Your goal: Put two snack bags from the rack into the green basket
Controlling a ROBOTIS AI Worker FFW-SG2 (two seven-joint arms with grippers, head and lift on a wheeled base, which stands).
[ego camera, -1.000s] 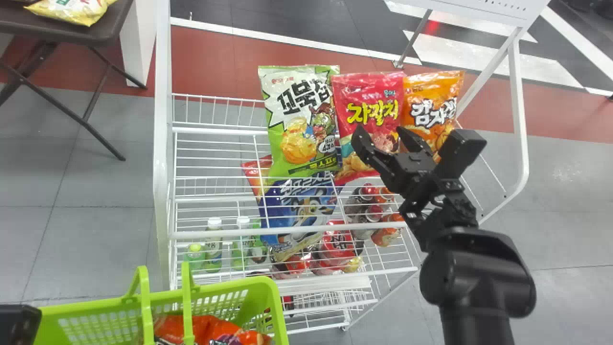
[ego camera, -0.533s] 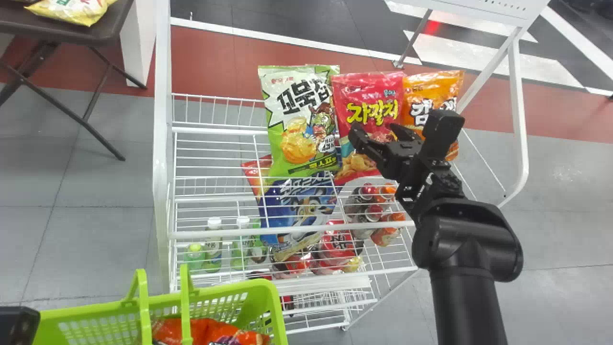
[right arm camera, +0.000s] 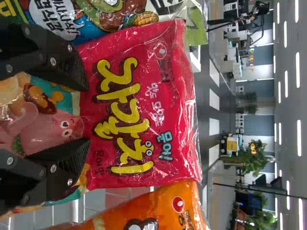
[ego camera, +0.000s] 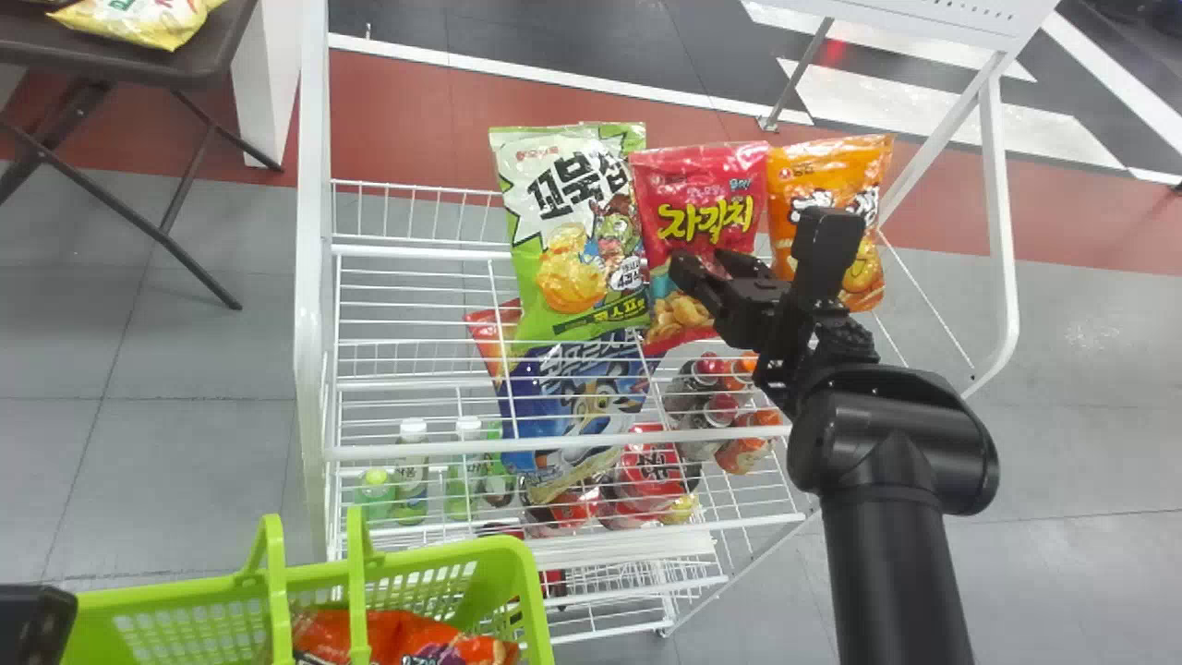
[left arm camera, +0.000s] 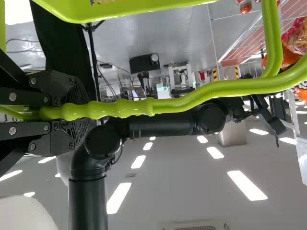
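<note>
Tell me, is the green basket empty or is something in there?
Not empty: a red-orange snack bag lies inside the green basket.

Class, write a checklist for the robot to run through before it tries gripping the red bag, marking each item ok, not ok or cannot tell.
1. Right end effector open: ok, fingertips apart.
2. Lined up with the red bag: ok, over its front.
3. Touching that bag: cannot tell.
4. Gap beside the green bag: not ok, edges close together.
5. Left end effector closed on the basket handle: ok.
6. Room in the green basket: cannot tell, partly out of view.
</note>
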